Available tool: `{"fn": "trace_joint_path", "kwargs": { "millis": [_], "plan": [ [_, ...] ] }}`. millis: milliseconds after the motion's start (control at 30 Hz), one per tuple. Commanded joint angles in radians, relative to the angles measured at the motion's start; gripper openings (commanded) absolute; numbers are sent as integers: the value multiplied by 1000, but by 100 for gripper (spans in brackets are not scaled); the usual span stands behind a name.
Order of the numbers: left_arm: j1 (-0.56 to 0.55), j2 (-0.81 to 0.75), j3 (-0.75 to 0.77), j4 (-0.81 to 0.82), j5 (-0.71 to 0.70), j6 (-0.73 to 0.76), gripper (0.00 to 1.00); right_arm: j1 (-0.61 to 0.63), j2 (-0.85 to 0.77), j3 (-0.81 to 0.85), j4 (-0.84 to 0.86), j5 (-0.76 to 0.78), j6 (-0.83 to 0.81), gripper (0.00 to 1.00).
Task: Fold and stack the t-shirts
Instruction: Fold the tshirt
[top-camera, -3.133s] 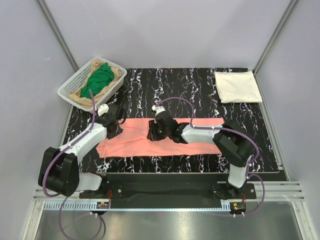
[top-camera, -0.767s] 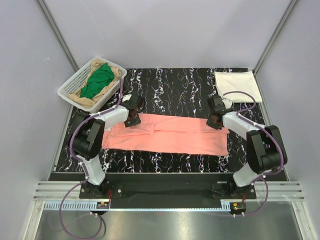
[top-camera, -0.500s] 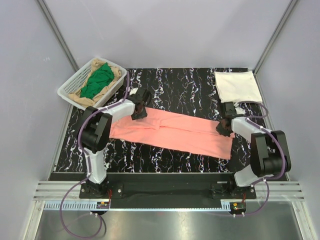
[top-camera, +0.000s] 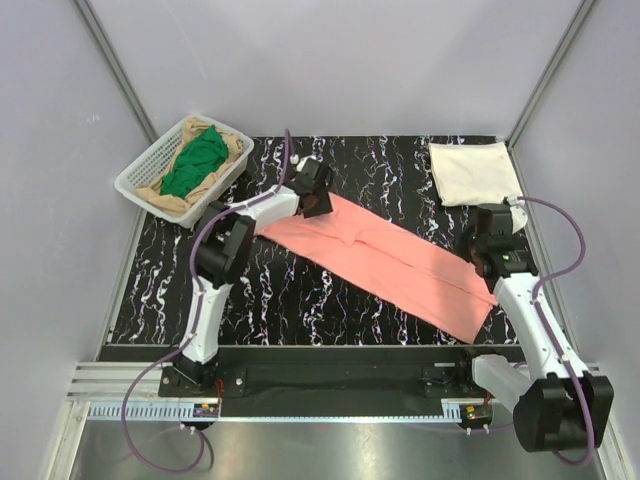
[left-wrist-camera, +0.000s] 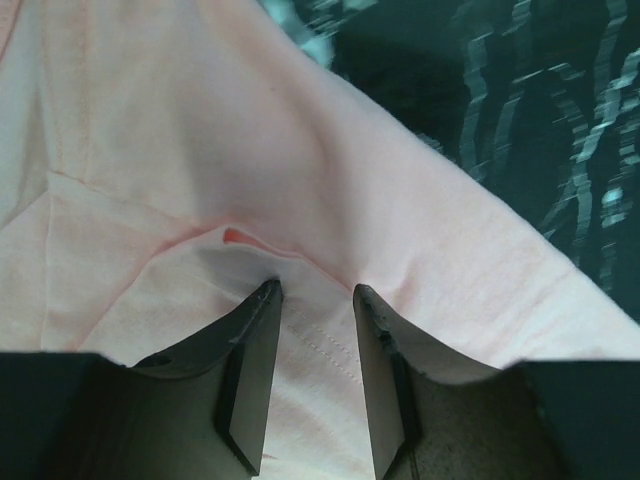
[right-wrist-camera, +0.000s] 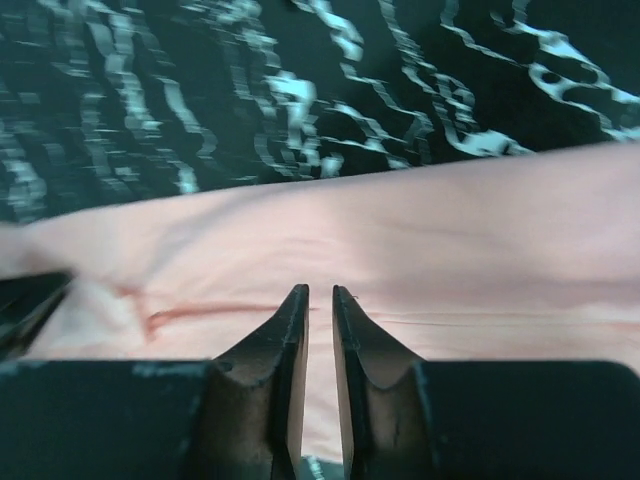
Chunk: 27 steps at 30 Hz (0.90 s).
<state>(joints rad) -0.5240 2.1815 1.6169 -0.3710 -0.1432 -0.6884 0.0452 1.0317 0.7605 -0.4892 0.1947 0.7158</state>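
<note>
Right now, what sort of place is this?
Likely a robot lab test cell: plain grey panel walls, two bolted arms working over a salmon-pink cloth t-shirt, a white plastic mesh basket of clothes.

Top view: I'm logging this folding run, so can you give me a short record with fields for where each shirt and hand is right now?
pink shirt: spread as a long band, lying diagonally on the table, far left to near right
left hand: part open at its far-left end
right hand: empty, above its right end
white shirt: folded, far right corner
basket: far left corner, holds green shirt over tan shirt
</note>
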Motion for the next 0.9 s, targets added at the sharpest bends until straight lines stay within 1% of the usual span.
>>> {"fn": "trace_joint_path", "kwargs": {
  "millis": [0, 33, 100, 133, 200, 233, 300, 333, 367, 400, 433, 467, 500, 533, 600, 633, 733, 800, 833, 867],
  "plan": [
    [-5, 113, 122, 50, 80, 6, 41, 1, -61, 59, 79, -174, 20, 23],
    [5, 162, 186, 52, 96, 7, 41, -1, -70, 63, 89, -191, 25, 23],
    [18, 205, 240, 81, 135, -10, 41, -1, -117, 65, 126, -248, 33, 23],
    [27, 243, 295, 125, 184, -26, 42, -1, -134, 60, 139, -250, 40, 24],
    [36, 276, 369, 162, 227, -43, 42, -1, -185, 68, 147, -241, 39, 24],
    [44, 300, 461, 182, 272, -51, 43, -1, -199, 72, 147, -238, 31, 24],
    [47, 305, 549, 185, 300, -40, 43, -1, -219, 95, 147, -236, 16, 25],
    [45, 279, 601, 194, 327, -11, 44, 1, -220, 105, 149, -241, -2, 25],
    [47, 255, 606, 204, 336, -2, 44, -1, -219, 126, 143, -250, -12, 25],
    [44, 223, 597, 213, 346, 3, 45, -1, -213, 135, 138, -267, -19, 25],
    [41, 143, 540, 249, 365, 7, 45, -1, -210, 144, 132, -274, -27, 25],
    [36, 97, 500, 268, 363, 10, 46, -1, -208, 157, 121, -282, -26, 25],
    [29, 52, 415, 282, 350, 16, 46, -1, -211, 160, 118, -299, -27, 25],
    [10, -33, 372, 306, 329, 35, 46, -1, -213, 160, 115, -305, -21, 25],
    [-17, -107, 290, 322, 306, 49, 46, -1, -226, 161, 106, -320, -13, 26],
    [-48, -159, 228, 311, 304, 52, 46, -1, -231, 163, 101, -325, -6, 26],
    [-122, -218, 115, 276, 324, 32, 37, -1, -243, 177, 77, -342, -3, 27],
    [-183, -232, 48, 239, 332, 38, 24, -2, -242, 192, 44, -350, -9, 27],
    [-203, -232, 29, 218, 294, 36, 16, -1, -240, 206, 35, -351, -16, 27],
    [-220, -232, 8, 207, 280, 36, 11, -1, -239, 214, 20, -353, -22, 27]
  ]
}}
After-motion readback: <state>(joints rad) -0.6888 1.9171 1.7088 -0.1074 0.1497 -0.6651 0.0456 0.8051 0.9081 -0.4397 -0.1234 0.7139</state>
